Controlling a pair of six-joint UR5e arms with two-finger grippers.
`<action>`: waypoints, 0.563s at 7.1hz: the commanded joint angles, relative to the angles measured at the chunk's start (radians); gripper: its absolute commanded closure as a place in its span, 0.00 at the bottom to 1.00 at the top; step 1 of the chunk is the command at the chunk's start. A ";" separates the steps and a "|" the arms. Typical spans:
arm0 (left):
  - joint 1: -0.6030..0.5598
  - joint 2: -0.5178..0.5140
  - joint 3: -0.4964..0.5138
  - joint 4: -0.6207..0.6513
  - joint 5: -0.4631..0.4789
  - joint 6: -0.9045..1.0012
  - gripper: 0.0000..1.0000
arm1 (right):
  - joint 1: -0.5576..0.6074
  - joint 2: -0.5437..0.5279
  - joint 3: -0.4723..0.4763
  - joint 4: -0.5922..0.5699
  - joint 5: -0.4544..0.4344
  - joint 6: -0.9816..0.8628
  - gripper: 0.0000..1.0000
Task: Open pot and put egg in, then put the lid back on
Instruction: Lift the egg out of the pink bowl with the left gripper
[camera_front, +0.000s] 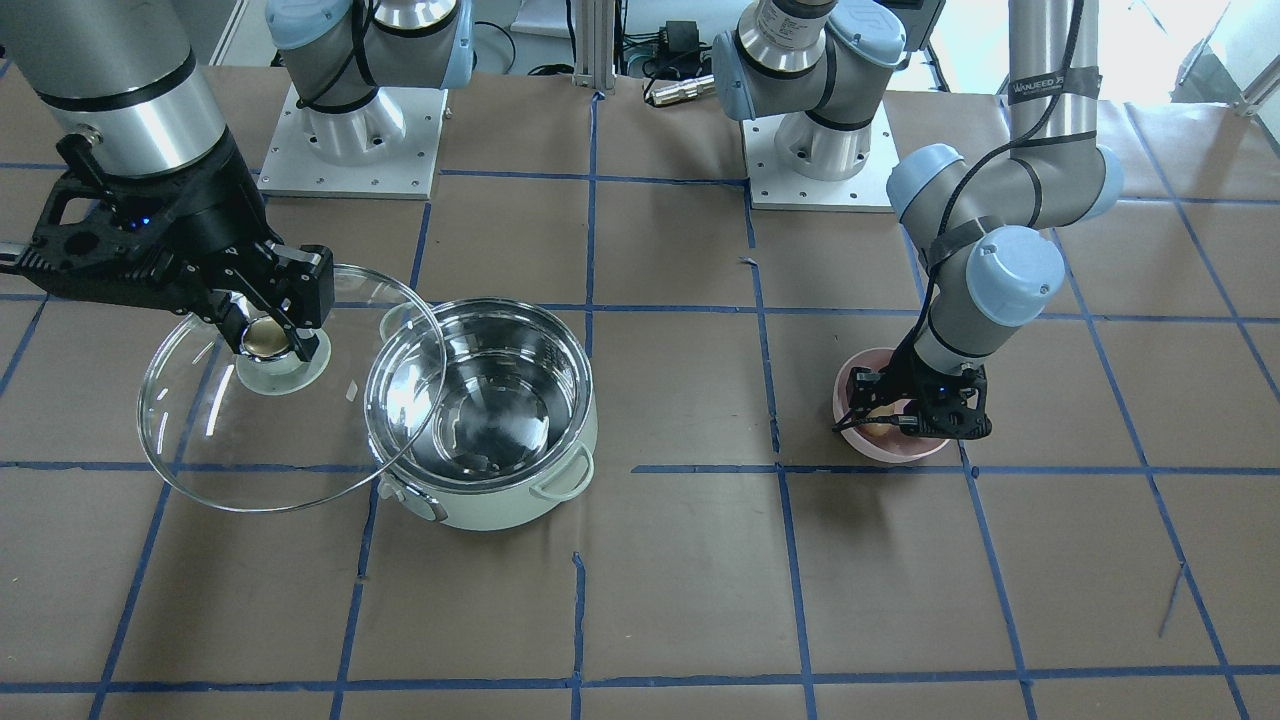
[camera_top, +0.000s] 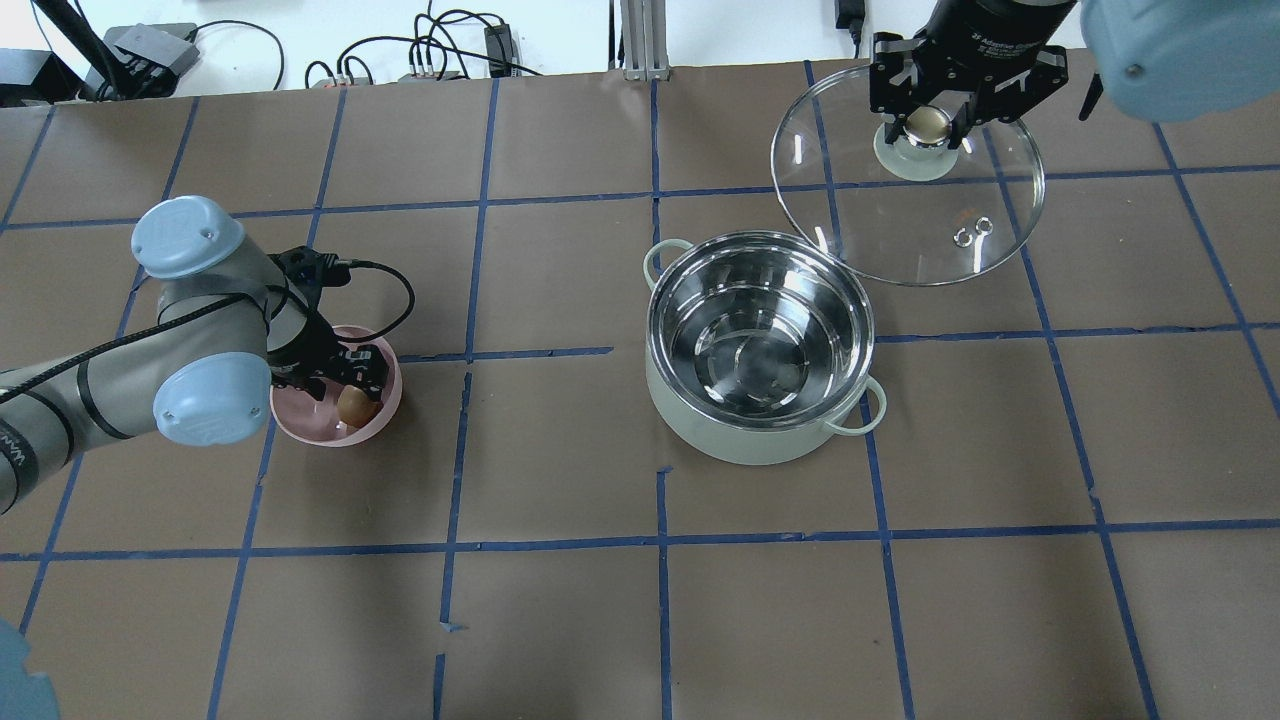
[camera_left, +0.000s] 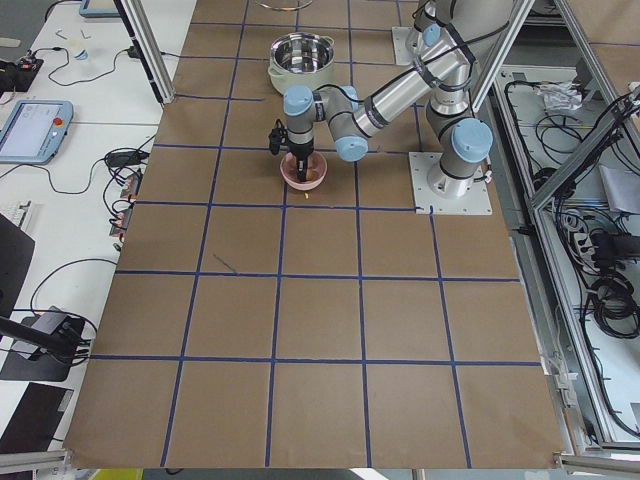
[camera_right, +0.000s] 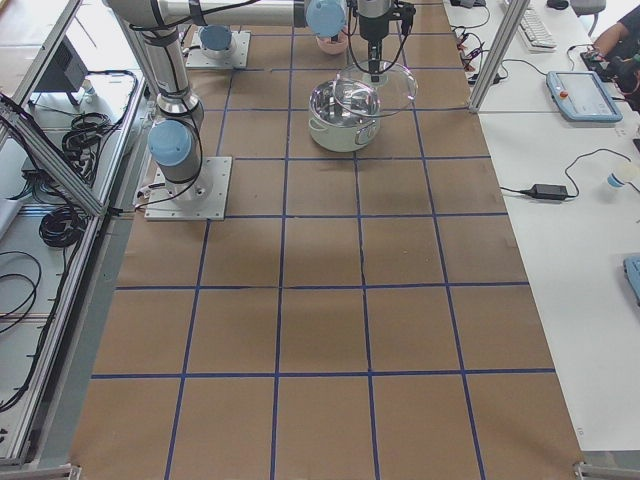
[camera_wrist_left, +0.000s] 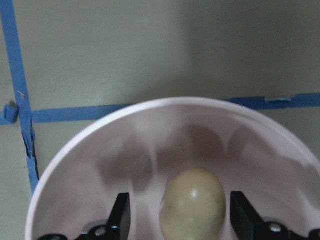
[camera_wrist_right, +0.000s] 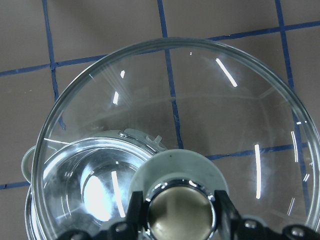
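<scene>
The mint-green pot (camera_top: 740, 440) stands open on the table, its steel inside empty (camera_front: 500, 500). My right gripper (camera_top: 928, 122) is shut on the beige knob of the glass lid (camera_top: 900, 220) and holds the lid raised, beside the pot and overlapping its rim (camera_front: 300, 440). The tan egg (camera_wrist_left: 192, 205) lies in a pink bowl (camera_wrist_left: 100, 150). My left gripper (camera_top: 350, 385) is lowered into the bowl, open, with one finger on each side of the egg and a gap on both sides.
The pink bowl (camera_top: 300, 425) sits about two grid squares from the pot, on brown paper with blue tape lines. Both arm bases (camera_front: 350, 130) stand at the table's robot side. Cables lie beyond the table's far edge (camera_top: 430, 60).
</scene>
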 joint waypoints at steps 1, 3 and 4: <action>0.000 0.001 0.000 -0.002 0.000 0.010 0.57 | 0.000 0.001 0.014 -0.010 0.001 0.000 0.54; 0.000 0.001 0.000 0.000 0.000 0.012 0.72 | 0.000 0.003 0.020 -0.010 0.001 -0.002 0.54; 0.000 0.001 0.004 0.000 -0.001 0.010 0.79 | -0.001 0.006 0.027 -0.029 0.001 -0.017 0.54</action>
